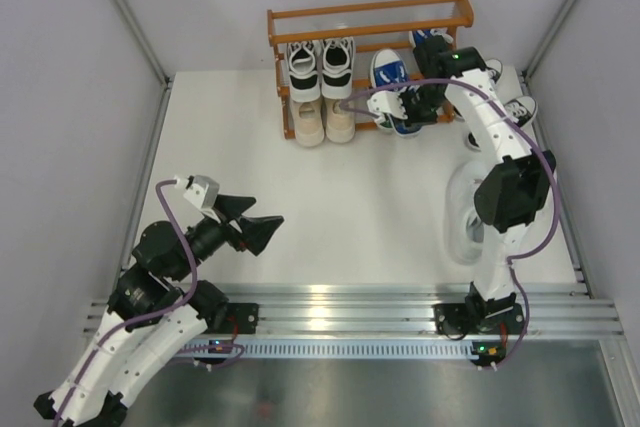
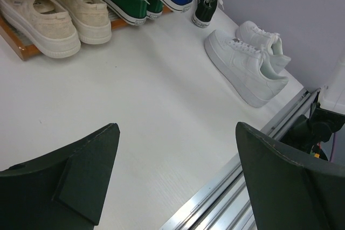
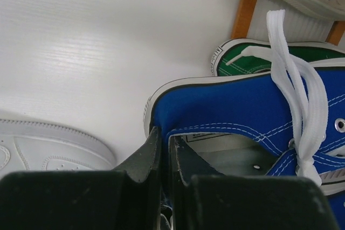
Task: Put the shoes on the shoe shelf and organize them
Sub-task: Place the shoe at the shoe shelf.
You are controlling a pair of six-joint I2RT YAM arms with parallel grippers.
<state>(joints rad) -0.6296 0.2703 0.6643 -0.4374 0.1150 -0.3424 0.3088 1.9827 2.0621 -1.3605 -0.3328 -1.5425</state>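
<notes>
The right gripper [image 3: 164,146] pinches the blue shoe [image 3: 232,106] by its heel rim, likely to steer it onto the shelf [image 3: 245,12]. The left gripper [image 2: 177,149] hangs spread and empty.

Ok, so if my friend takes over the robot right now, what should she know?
Left pincer: open, empty, above the table.
Right pincer: shut on a blue shoe at its heel rim, by the shoe shelf.
Done: beige pair, green pair and one black pair are on the shelf.
Left: set the blue shoe down, then the white pair and a black pair sitting on the table.
</notes>
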